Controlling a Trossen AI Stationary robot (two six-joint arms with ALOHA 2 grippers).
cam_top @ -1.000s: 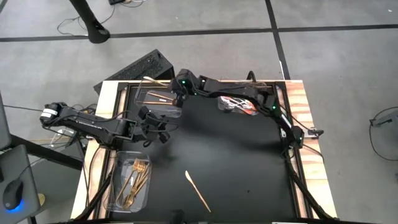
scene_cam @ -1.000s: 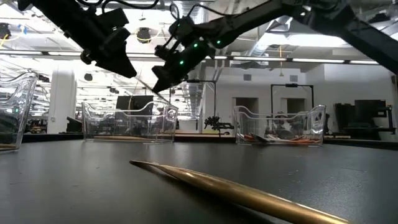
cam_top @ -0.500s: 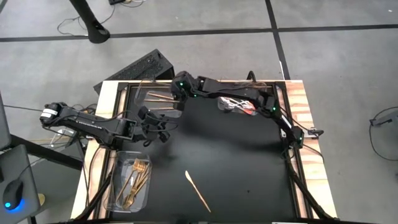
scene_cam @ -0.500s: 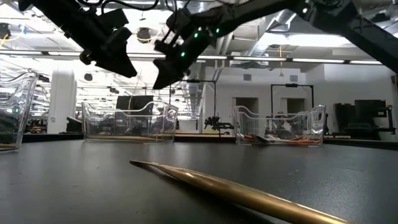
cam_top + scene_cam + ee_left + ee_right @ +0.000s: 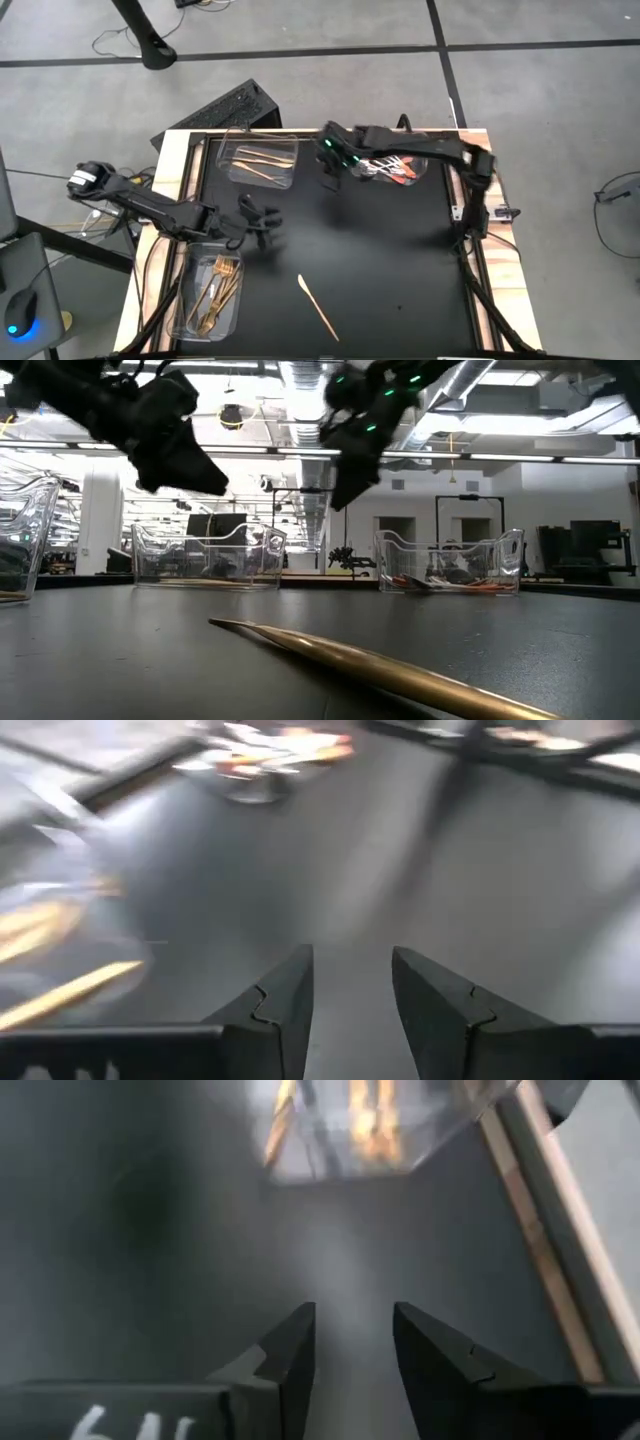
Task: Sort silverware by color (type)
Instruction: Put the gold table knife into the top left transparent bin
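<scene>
Your right pincer point(image 5: 330, 180) has just pulled away from the knife tray point(image 5: 258, 163), jaws apart and empty, so that gold knife looks delivered and one more piece is sorted. Your left pincer point(image 5: 266, 226), also parted and holding nothing, has swung out over the tabletop point(image 5: 390, 270). The last loose gold knife point(image 5: 317, 306) lies flat, near and just beyond the left pincer, well apart from the right.

My left gripper point(image 5: 268, 222) hangs with its fingers point(image 5: 285, 1005) parted and nothing between them; my right gripper point(image 5: 328, 180) likewise, fingers point(image 5: 290, 1355) apart.
</scene>
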